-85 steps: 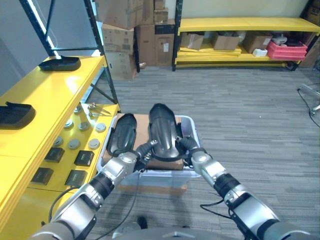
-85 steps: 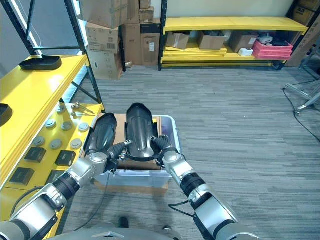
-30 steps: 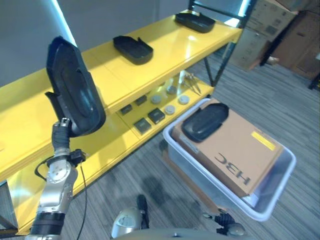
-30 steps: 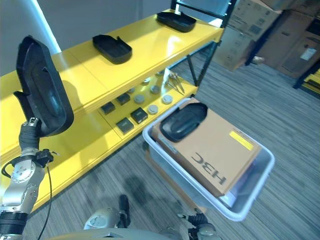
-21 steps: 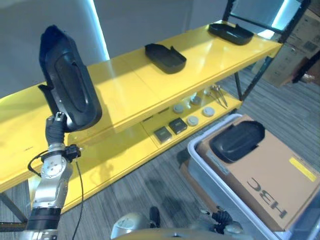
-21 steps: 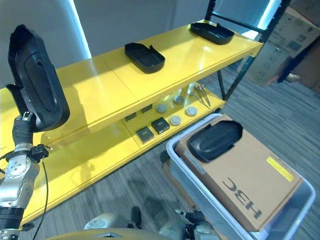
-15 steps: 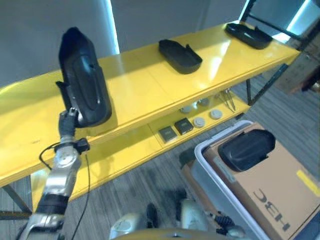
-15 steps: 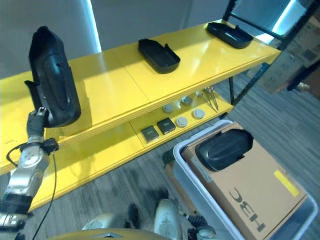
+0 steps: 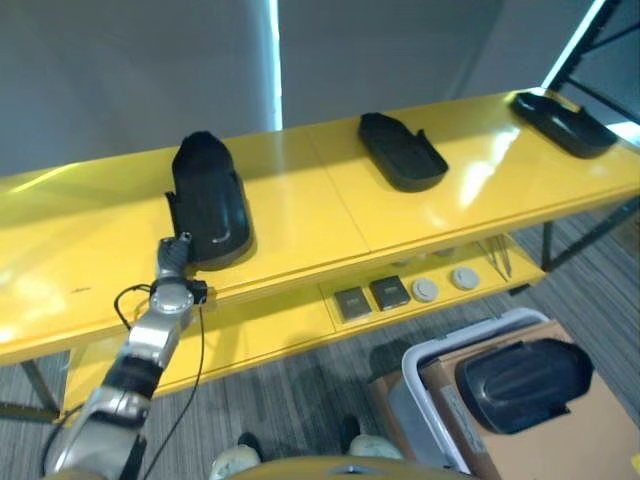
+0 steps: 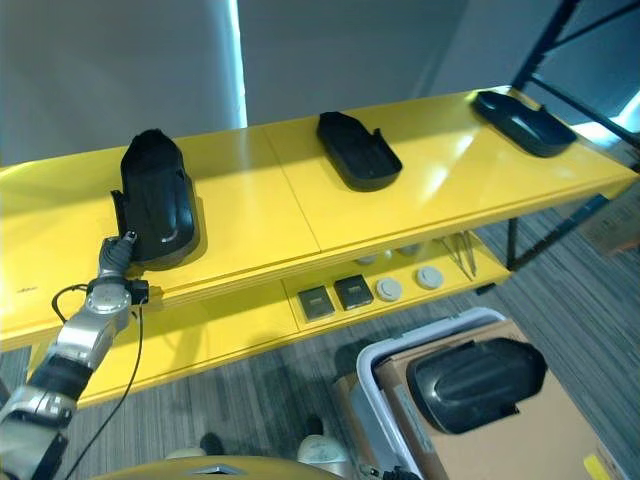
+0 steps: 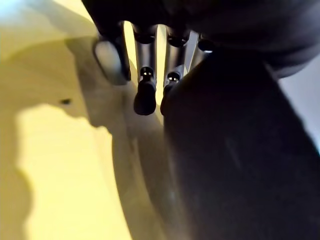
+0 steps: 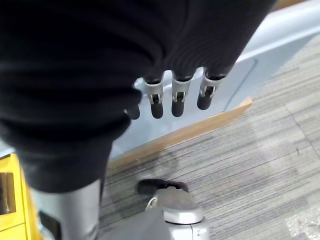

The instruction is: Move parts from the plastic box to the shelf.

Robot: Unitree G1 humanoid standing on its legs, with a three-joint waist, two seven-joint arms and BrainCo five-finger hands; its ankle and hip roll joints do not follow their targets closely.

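You are at the placing step. The yellow shelf [image 9: 300, 215] already carries two black parts further along its top board, one near the middle [image 9: 402, 165] and one by the far end [image 9: 560, 110]. Your left hand [image 9: 176, 262] is lowering the third part [image 9: 208, 212] close to the shelf's front edge, its fingers [image 11: 146, 95] curled against it. Next you need to set the part down, loosen that grip and draw the hand clear without dragging the part off the edge. Your right hand [image 12: 172, 95] hangs relaxed, holding nothing. One more part [image 9: 522, 383] lies on the cardboard box [image 9: 590, 440] in the plastic box [image 9: 425, 372].
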